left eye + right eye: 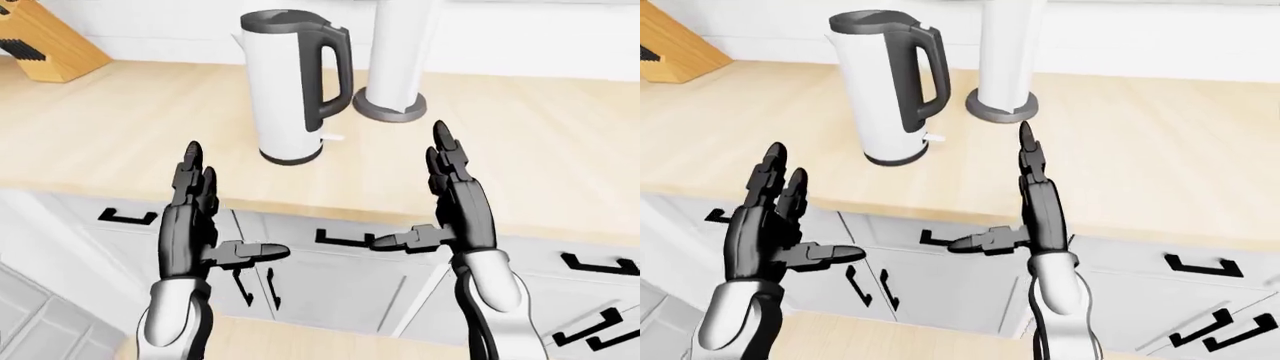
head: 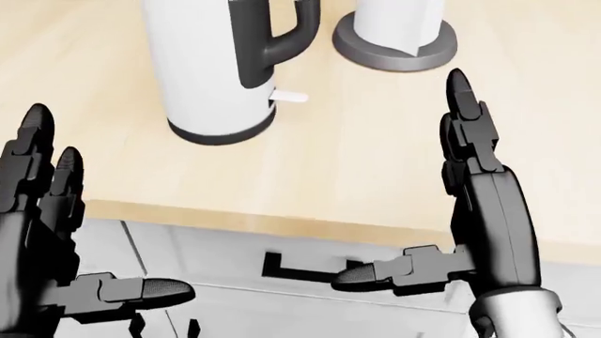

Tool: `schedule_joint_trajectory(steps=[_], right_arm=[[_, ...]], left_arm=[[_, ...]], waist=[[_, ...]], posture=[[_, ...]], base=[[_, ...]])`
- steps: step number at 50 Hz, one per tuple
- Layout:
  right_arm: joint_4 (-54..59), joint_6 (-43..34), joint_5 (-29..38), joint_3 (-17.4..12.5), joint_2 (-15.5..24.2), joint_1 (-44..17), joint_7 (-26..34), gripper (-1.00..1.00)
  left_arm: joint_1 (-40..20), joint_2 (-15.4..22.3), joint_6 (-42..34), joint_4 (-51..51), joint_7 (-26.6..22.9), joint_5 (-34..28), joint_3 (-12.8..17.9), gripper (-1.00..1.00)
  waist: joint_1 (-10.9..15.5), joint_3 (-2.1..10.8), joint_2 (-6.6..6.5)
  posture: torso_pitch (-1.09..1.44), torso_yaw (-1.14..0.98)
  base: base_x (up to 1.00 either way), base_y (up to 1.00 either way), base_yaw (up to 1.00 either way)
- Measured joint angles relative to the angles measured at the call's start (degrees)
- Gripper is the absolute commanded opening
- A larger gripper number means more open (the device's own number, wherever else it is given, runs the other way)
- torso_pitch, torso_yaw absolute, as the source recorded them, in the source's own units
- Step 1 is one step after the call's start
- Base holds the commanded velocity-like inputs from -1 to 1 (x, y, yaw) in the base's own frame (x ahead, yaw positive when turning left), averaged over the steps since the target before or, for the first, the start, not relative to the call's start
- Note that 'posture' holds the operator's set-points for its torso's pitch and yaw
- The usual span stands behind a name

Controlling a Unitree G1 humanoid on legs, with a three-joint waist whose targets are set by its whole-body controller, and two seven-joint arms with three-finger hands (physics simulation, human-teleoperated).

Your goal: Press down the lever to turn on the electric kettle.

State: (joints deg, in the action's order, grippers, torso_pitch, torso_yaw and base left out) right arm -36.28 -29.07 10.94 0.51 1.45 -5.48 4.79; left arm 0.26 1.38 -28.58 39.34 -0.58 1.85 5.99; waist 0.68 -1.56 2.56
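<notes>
**Hands raised, lever untouched**

Nearest the camera, the left hand (image 1: 195,217) and the right hand (image 1: 455,199) are held up with fingers spread and thumbs turned inward; nothing is grasped by either. Below them the grey drawers (image 1: 340,277) with black pulls are seen.

Beyond the hands, on the wooden counter (image 1: 520,157), the kettle (image 1: 285,82) is found upright, toward the top centre of the left-eye view, well apart from both hands. Its black handle (image 1: 335,71) is turned to the right. At the foot of that handle a small white lever (image 2: 289,97) juts out to the right (best shown in the head view).

The lever is judged light and stiff-sprung, needing only a fingertip pressed down on its tip; the kettle could slide on its smooth base if pushed sideways.

Just behind the kettle a paper roll (image 1: 395,52) on a dark base is placed, and a knife block (image 1: 50,41) at top left.
</notes>
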Motion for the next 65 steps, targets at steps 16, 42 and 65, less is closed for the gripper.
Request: schedule_joint_trajectory(steps=[16, 42, 65], right_arm=[[1.0, -0.8, 0.1, 1.0, -0.5, 0.6, 0.3, 1.0], [1.2, -0.6, 0.2, 1.5, -0.7, 0.8, 0.3, 1.0], [-0.4, -0.4, 0.1, 0.5, -0.6, 1.4, 0.1, 1.0]], left_arm=[[1.0, 0.3, -1.0, 0.3, 0.1, 0.0, 0.6, 1.0], [1.1, 0.5, -4.1, 4.6, 0.3, 1.1, 2.6, 1.0], [3.9, 0.1, -7.2, 12.9, -1.9, 4.7, 9.4, 1.0]], waist=[[0.0, -0.65, -6.12], [0.0, -0.71, -6.16], [-1.4, -0.08, -3.06]], posture=[[0.0, 0.0], [0.0, 0.0], [0.0, 0.0]], base=[[0.17, 0.0, 0.0], [0.16, 0.0, 0.0], [0.08, 0.0, 0.0]])
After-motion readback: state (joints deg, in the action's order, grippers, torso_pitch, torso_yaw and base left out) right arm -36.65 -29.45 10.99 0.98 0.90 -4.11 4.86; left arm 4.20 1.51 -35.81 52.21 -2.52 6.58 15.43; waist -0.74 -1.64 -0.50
